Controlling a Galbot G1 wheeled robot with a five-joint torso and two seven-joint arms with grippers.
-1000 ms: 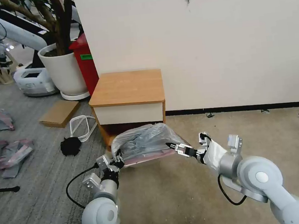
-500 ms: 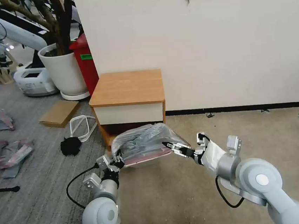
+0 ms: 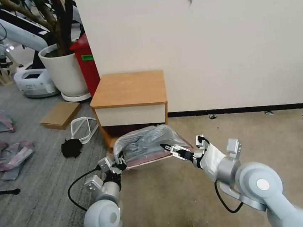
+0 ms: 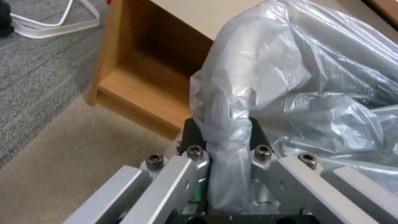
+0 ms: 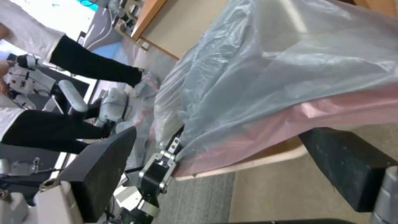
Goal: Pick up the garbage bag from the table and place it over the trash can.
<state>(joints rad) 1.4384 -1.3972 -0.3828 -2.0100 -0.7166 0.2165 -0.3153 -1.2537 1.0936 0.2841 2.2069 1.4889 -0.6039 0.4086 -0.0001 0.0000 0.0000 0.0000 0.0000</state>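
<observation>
The translucent grey garbage bag [image 3: 145, 142], with a pink band along its rim, lies bunched over the trash can on the floor in front of the table [image 3: 129, 89]. The can's cream rim [image 5: 257, 160] peeks out under the pink band. My left gripper [image 3: 119, 163] is at the bag's near left corner, shut on a twisted bunch of plastic [image 4: 226, 124]. My right gripper [image 3: 167, 148] is open at the bag's right front edge. Its two black fingers [image 5: 344, 165] are spread wide, with the pink band [image 5: 265, 133] between them.
The table stands against a white wall. To its left are a tall red bin [image 3: 86, 62] and a big white plant pot [image 3: 65, 70]. On the grey carpet lie a cardboard piece [image 3: 59, 114], a white loop [image 3: 83, 129], a black clump [image 3: 71, 148] and several spare bags [image 3: 14, 153].
My right gripper has moved left, its open fingers now reaching the bag's pink rim. The left gripper and the bag have stayed put.
</observation>
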